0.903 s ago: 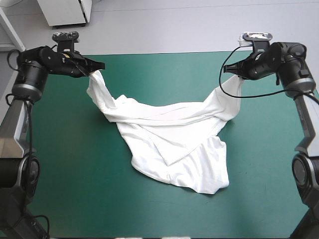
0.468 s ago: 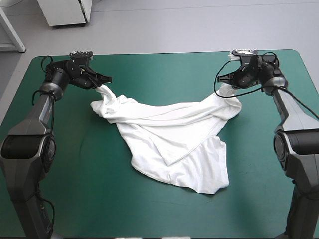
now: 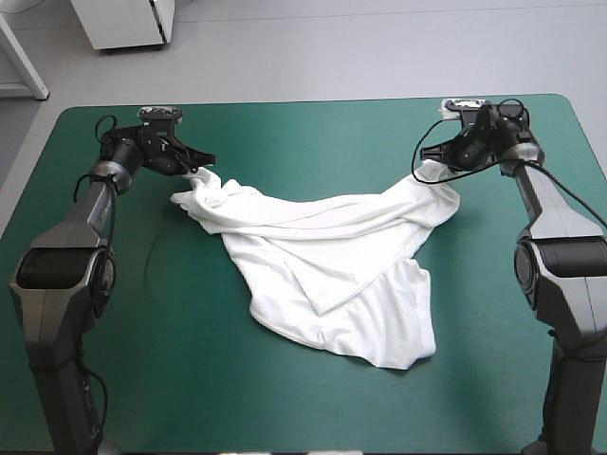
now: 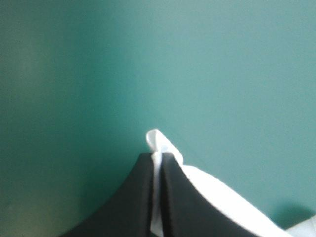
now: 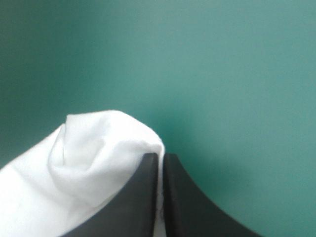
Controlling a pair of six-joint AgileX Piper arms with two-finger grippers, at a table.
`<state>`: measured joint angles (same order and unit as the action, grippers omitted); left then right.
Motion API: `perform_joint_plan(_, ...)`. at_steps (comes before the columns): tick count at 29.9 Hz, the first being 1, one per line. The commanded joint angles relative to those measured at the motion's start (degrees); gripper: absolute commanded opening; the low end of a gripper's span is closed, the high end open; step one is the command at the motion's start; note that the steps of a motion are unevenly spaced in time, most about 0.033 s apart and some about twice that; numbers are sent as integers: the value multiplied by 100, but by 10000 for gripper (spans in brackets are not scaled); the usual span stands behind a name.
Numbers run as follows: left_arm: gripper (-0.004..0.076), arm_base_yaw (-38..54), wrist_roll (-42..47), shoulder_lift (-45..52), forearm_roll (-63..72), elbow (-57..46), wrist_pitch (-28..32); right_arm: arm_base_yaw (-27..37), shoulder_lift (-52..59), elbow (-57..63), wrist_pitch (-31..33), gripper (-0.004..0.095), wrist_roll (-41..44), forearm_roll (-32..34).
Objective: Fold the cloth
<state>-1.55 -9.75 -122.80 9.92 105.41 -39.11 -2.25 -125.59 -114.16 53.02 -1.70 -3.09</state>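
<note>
Now that both arms have come down from the earlier lift, the T-shirt [image 3: 332, 275] lies crumpled across the middle of the counter [image 3: 285, 123], and its two far corners no longer hang stretched but sit low at the teal-green cover. Left pincer [image 3: 201, 163] is clamped on the far-left corner and right pincer [image 3: 429, 156] on the far-right corner. Looks like laying-out is ending; no fold made yet. Count: one T-shirt, two pincers, one counter.

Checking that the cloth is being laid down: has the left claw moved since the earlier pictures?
Yes. The left claw, shut on the T-shirt, has come down and toward the near side, farther from the table's far edge.
</note>
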Motion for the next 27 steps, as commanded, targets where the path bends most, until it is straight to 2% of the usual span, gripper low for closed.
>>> perform_joint_plan(1, 115, 4, 16, 429, 217, 194, 311, 39, 388, -202, 132, 106, -363, -67)
perform_joint_plan(6, 429, 4, 16, 576, 80, 429, -198, 39, 447, -270, 313, 410, -237, -222)
perform_joint_plan(7, 487, 4, 16, 603, 4, 492, -372, 39, 447, -347, 388, 447, -137, -222)
perform_joint_plan(9, 544, 4, 3, 665, -144, 630, -669, 39, 447, -518, 507, 463, -55, -222)
perform_joint_plan(16, 470, 4, -267, 1036, -228, 879, -994, 39, 546, -1405, 1042, 449, -55, -222)
perform_joint_plan(21, 408, 4, -395, 1280, -228, 879, -1605, 39, 809, -1446, 1526, 415, 14, -271)
perform_joint_plan(27, 396, 4, -511, 1588, -214, 879, -2080, 29, 1070, -1446, 1852, 415, 3, -537)
